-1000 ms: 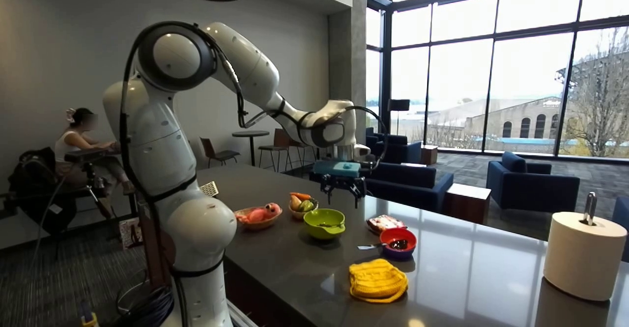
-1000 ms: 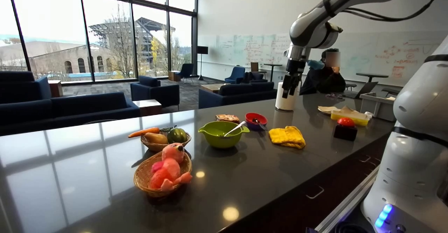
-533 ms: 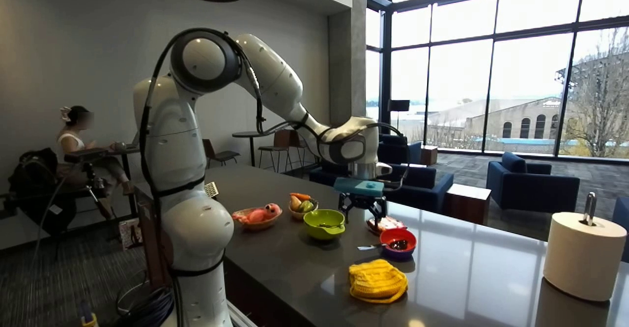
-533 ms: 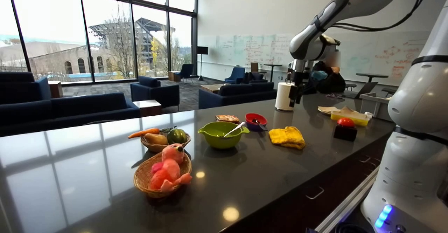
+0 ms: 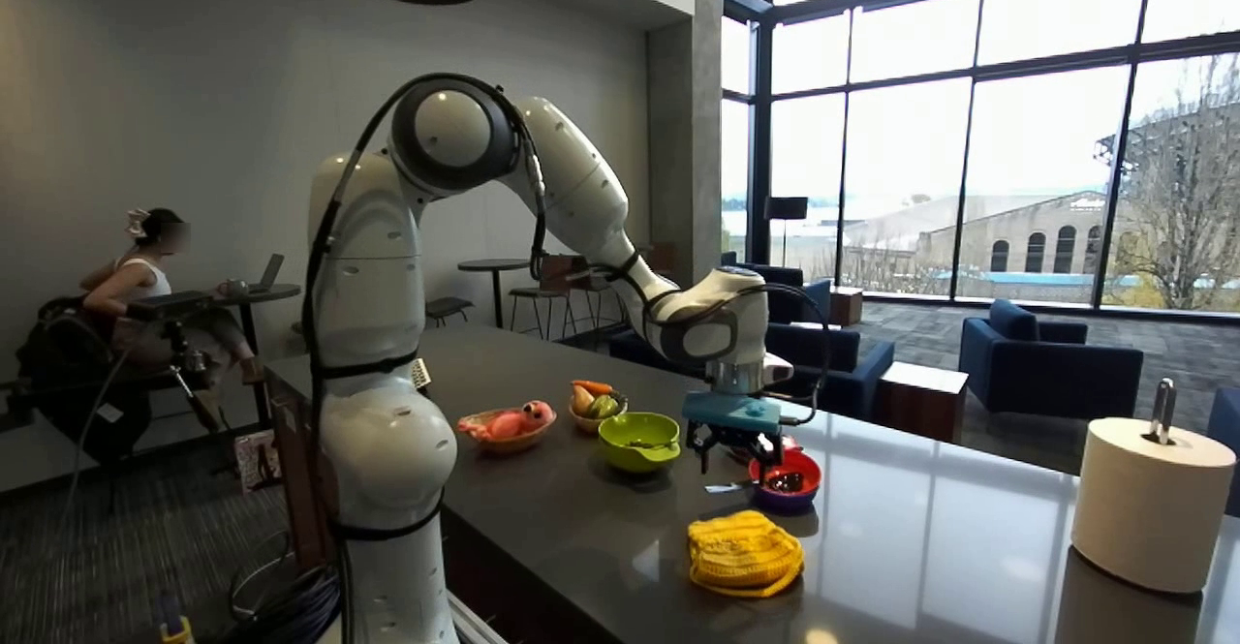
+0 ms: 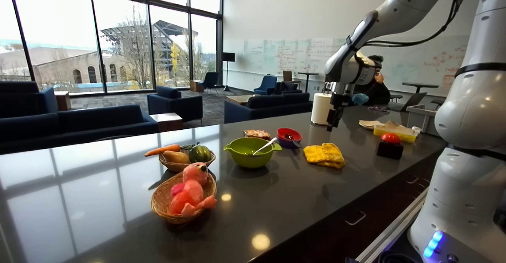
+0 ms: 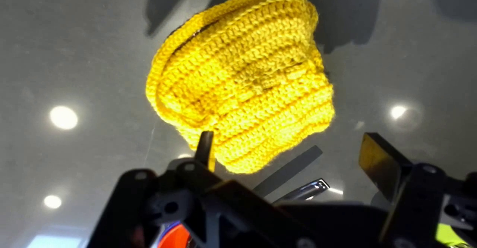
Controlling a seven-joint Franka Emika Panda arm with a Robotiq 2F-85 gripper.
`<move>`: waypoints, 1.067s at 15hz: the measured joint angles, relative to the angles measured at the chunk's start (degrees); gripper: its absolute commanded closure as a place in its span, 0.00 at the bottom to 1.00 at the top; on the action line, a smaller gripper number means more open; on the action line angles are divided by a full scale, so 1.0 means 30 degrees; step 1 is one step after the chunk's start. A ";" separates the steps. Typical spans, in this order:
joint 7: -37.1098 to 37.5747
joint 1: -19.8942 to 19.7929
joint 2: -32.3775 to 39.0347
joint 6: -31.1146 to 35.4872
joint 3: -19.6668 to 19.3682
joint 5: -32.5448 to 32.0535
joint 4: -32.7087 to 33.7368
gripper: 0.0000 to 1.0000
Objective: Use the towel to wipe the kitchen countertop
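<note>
Grey countertop [image 6: 253, 195] stretching wide, arm [image 5: 373, 276] arching above. Yellow towel [image 7: 246, 87] lying folded there, near red bowl [image 5: 790, 503]. Pickup approach, I'm guessing; next move likely calling for centring over towel, going down, pinching. Claw [image 7: 288, 149] hanging above countertop, fingers [image 7: 375, 162] standing wide apart, gripping nothing, touching nothing.

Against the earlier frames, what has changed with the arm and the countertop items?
The gripper has come down and across toward the towel, jaws open; nothing has been grasped or released. The towel, green bowl, red bowl and paper roll stayed where they were.
</note>
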 measured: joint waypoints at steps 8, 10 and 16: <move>-0.0195 -0.1202 0.3282 0.3645 0.1514 0.0002 0.0202 0.00; -0.0195 -0.1528 0.4102 0.4099 0.2088 0.0002 0.0376 0.00; -0.0196 -0.2585 0.6004 0.4311 0.2987 -0.0227 0.0968 0.00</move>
